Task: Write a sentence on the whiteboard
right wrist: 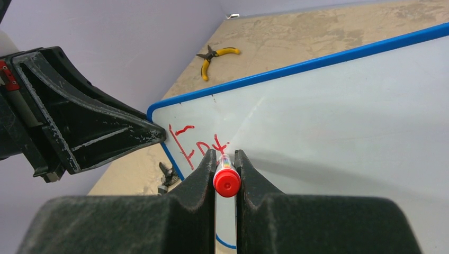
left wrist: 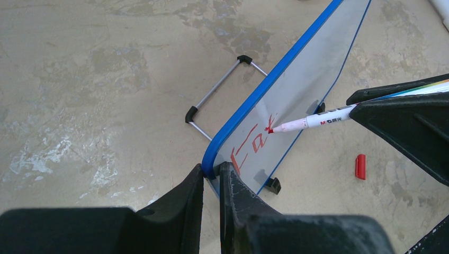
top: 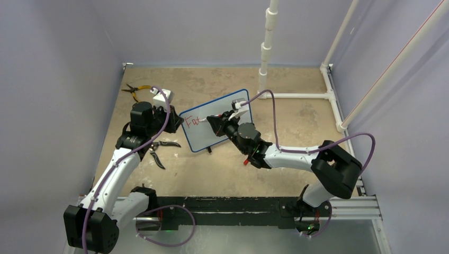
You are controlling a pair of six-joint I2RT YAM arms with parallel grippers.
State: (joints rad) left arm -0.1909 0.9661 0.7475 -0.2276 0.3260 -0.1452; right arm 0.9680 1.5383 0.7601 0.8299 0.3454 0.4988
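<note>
The whiteboard (top: 217, 126), white with a thin blue frame, stands tilted on the table. My left gripper (left wrist: 212, 170) is shut on the whiteboard's left corner (left wrist: 210, 159), one finger on each face. My right gripper (right wrist: 225, 159) is shut on a red marker (right wrist: 226, 180). The marker's tip (left wrist: 271, 130) touches the board face. The sentence (right wrist: 197, 142) shows as a few red letters, roughly "Fa" and a further stroke, near the board's left end. In the top view the right gripper (top: 216, 123) sits in front of the board's middle.
Yellow-handled pliers (top: 133, 90) lie at the back left, black-handled pliers (top: 159, 151) near the left arm. A red marker cap (left wrist: 360, 166) lies on the table by the board's front edge. A wire stand (left wrist: 218, 91) props the board from behind. White pipes (top: 302, 95) run at the back right.
</note>
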